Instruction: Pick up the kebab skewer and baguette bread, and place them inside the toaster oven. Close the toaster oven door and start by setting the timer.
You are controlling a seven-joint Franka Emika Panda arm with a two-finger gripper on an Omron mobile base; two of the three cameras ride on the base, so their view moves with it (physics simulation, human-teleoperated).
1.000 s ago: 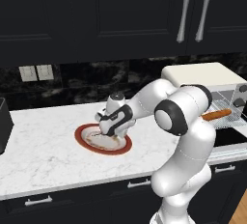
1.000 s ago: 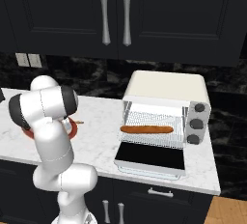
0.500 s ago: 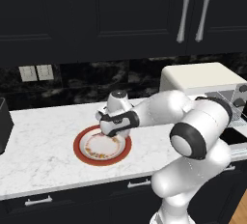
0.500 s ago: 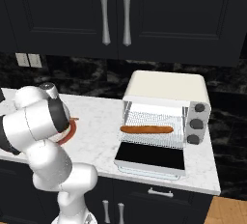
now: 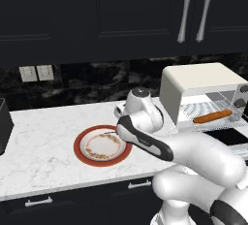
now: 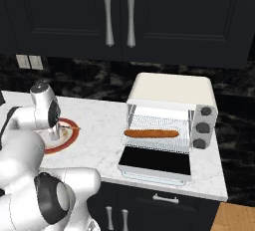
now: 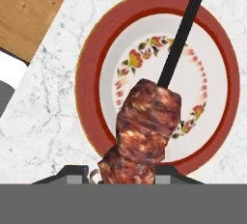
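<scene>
Reddish-brown kebab skewer [image 7: 147, 131] sits gripped between the jaws, above the plate [image 7: 89, 73].

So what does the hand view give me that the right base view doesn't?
Hand view alone: the kebab skewer close up, meat chunks just above the fingers, its dark stick over the plate's floral centre. Right base view alone: the open toaster oven with the baguette bread on its rack and the toaster oven door folded down. Both: the red-rimmed plate on the marble counter.
</scene>
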